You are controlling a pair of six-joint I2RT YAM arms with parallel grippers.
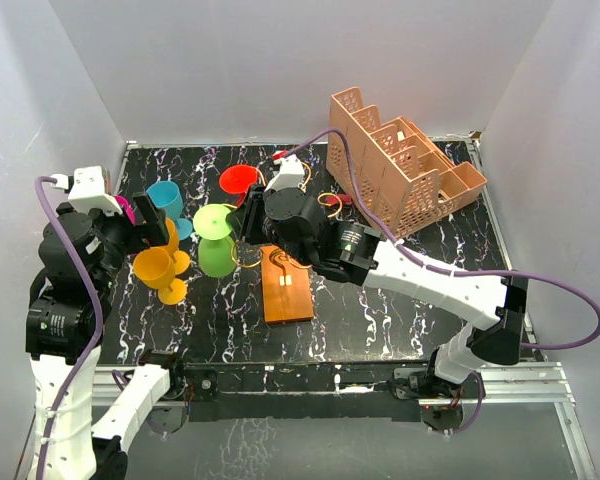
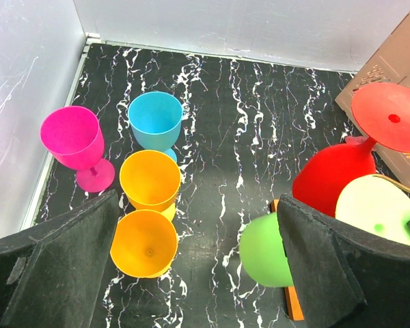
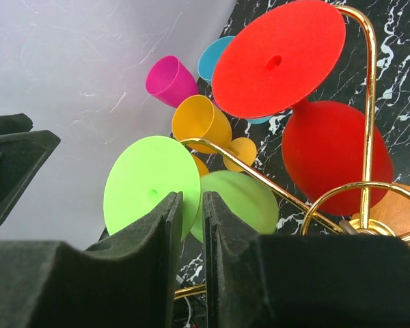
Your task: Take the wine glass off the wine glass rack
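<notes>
Black marbled counter point(image 1: 380, 320): green wine glass point(image 3: 147, 181) hangs inverted on wine glass rack point(image 3: 365, 102). The right tool point(image 3: 191, 198) is slightly open at the rim of its foot; the left tool point(image 2: 197, 205) is wide open, empty. Likely light, rigid, slick; hold the stem.

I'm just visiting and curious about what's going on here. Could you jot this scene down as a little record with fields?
on the rack: green glass and red glass, both hanging upside down
standing upright, left side: pink glass, blue glass, two orange glasses
right jaws: slightly open, one finger each side of the green glass's foot rim
left jaws: wide open, empty, above the standing glasses
back right: pink crate
</notes>
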